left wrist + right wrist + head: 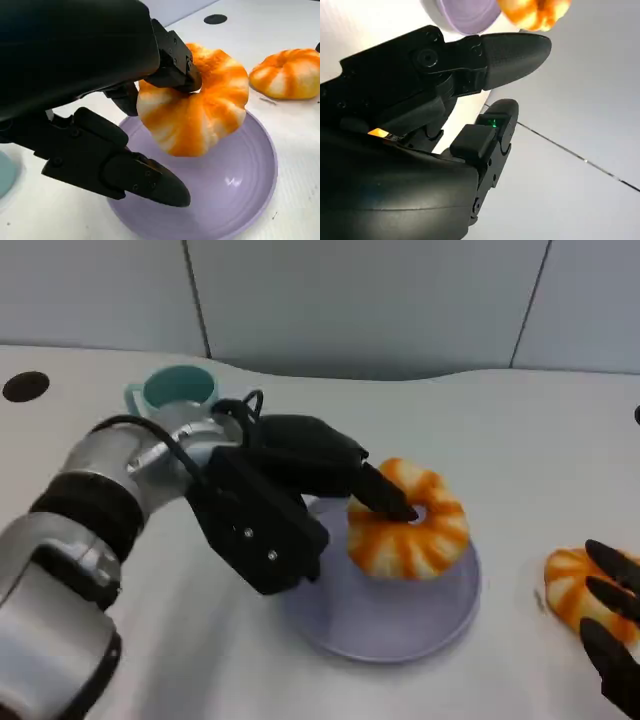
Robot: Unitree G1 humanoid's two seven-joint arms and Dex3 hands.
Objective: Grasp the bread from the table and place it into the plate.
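Observation:
An orange-and-white striped bread (pixel 410 525) hangs tilted just above the lavender plate (pixel 400 625), and my left hand (pixel 300 470) grips it at its upper edge. In the left wrist view the fingers (pixel 175 70) press on the bread (pixel 200 110) over the plate (pixel 240 195), while another finger (pixel 140 182) lies lower, apart from it. My right hand (pixel 615 640) sits at the table's lower right with its fingers spread, holding nothing. The right wrist view shows that hand (pixel 445 125), with the plate (pixel 465 12) and bread (pixel 535 12) far off.
A second striped bread (pixel 570 590) lies on the white table right beside my right hand, also seen from the left wrist (pixel 287 72). A teal cup (pixel 178 390) stands at the back left, behind my left forearm. A dark round hole (pixel 25 385) marks the table's far left.

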